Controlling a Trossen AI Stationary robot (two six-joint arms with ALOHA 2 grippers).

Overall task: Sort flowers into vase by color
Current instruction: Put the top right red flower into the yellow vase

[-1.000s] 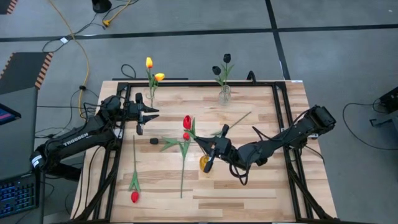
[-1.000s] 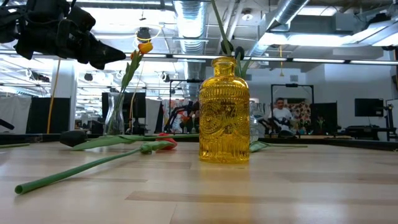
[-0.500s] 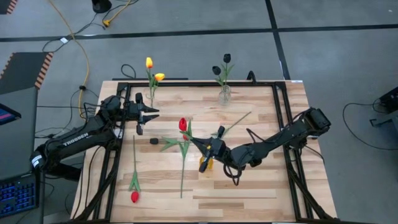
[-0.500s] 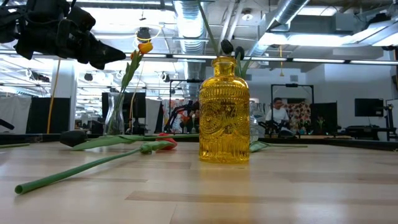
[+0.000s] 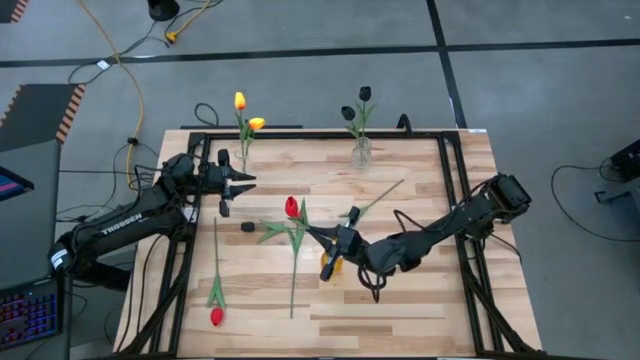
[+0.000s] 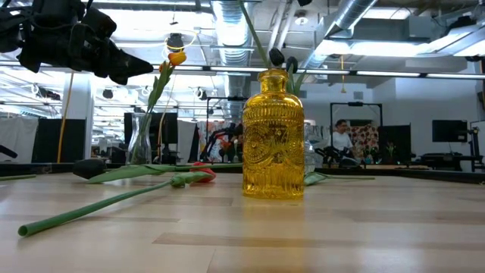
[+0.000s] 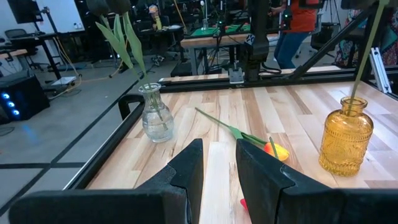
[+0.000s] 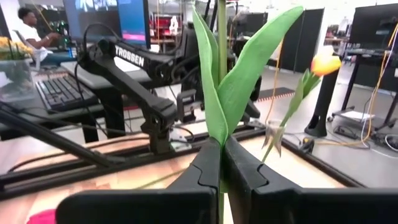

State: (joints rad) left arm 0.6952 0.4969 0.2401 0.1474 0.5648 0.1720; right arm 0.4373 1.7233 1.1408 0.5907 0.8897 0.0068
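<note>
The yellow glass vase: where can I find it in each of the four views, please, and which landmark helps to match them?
High view: the yellow glass vase is mid-table, mostly hidden under the right gripper.
Low view: centre, large and upright.
Left wrist view: at the right, with a stem in its neck.
Right wrist view: not in it.
Shared landmark: the clear vase.
</note>
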